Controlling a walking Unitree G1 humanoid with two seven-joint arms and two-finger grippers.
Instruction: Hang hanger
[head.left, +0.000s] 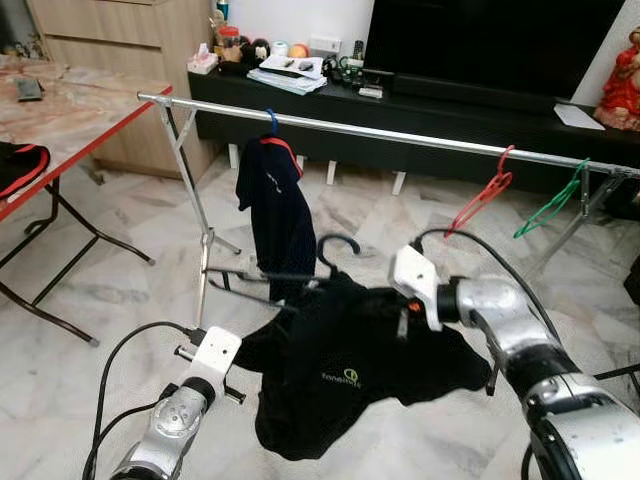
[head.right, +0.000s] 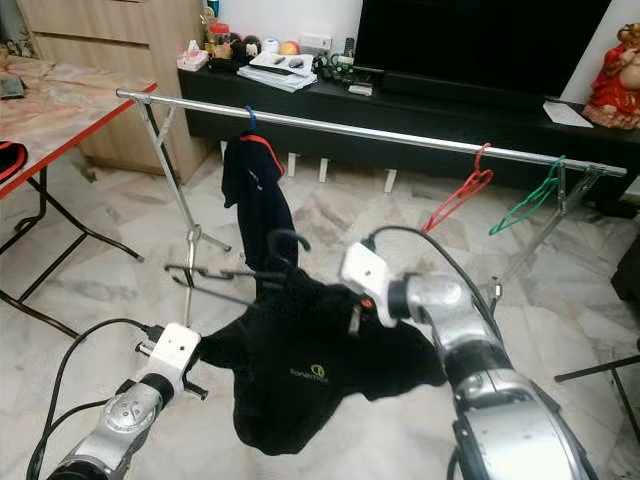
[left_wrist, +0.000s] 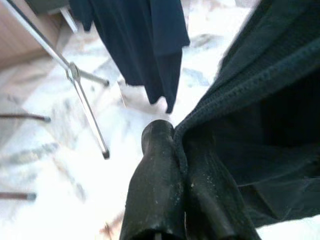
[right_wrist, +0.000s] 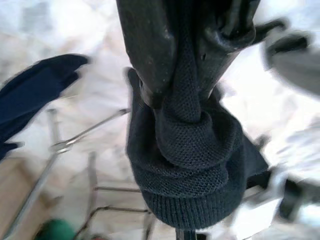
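Both claws, left claw (left_wrist: 182, 165) and right claw (right_wrist: 182, 75), clamp the black shirt (head.left: 350, 370) below the rail (head.left: 400, 135)

A black T-shirt only half on a black plastic hanger (head.left: 340, 345) hangs before the long silver metal clothes rail (head.left: 400, 135); a dark navy shirt (head.left: 275, 215) hangs on the rail, left of a red hanger (head.left: 480, 195) and a green hanger (head.left: 550, 205).

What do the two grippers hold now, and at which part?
Both hold the black shirt, which is only half on a black hanger. The left gripper pinches its edge on the robot's left; the right gripper clamps bunched fabric on its right.
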